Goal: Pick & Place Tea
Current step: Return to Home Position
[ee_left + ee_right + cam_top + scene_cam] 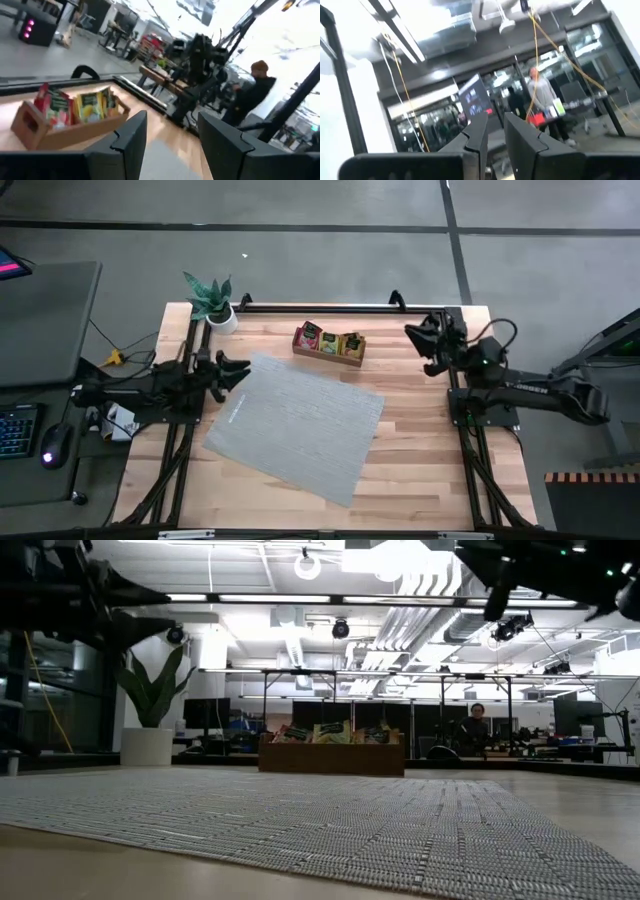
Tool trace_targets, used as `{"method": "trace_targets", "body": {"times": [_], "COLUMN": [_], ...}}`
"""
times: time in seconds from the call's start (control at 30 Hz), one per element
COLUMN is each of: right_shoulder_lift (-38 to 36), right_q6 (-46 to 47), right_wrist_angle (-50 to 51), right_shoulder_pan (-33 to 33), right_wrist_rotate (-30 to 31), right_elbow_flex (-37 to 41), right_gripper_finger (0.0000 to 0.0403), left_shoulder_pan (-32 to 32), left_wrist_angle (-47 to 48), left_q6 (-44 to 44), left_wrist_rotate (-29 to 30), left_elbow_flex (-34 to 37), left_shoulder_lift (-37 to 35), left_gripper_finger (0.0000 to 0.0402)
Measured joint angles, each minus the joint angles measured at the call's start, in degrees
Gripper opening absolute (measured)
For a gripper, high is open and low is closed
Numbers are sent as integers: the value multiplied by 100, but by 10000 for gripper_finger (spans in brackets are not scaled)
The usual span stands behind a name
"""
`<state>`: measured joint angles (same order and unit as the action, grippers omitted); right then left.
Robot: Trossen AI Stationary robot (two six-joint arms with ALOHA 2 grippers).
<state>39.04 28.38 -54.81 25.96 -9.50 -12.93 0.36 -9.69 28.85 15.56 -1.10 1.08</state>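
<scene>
The jaws of the left gripper [171, 120] stand partly open with nothing between them. Those of the right gripper [495, 119] are only slightly apart and also empty. In the high view the left gripper hangs over the 9 o'clock edge of the grey woven mat [300, 425]. The right one hangs at 3 o'clock of the wooden organizer [338, 361], clear of it. The tea sachets [327, 339] stand upright in this organizer, which sits on the table just beyond the mat's 12 o'clock edge; I see no sachet on the mat. So I judge that the sorting is finished and only the return to home is in hand. To do it well, each arm should draw toward its own base, high over the table, so that nothing touches the organizer or drags the mat.
</scene>
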Motion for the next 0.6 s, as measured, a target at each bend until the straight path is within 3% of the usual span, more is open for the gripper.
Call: {"method": "trace_targets", "body": {"times": [0.37,0.6], "right_shoulder_lift": [-738,-998], "right_q6": [470,317], "right_wrist_angle": [-1152,-987], "right_shoulder_pan": [30,30], "right_wrist_rotate": [-29,-133], "right_elbow_flex": [1233,1238], "right_gripper_finger": [55,55], "left_shoulder_pan": [0,0], "left_wrist_angle": [92,89], "left_q6": [-145,-288], "left_wrist_rotate": [730,912], "left_elbow_flex": [15,22], "left_shoulder_lift": [-10,-11], "left_gripper_finger": [174,174]}}
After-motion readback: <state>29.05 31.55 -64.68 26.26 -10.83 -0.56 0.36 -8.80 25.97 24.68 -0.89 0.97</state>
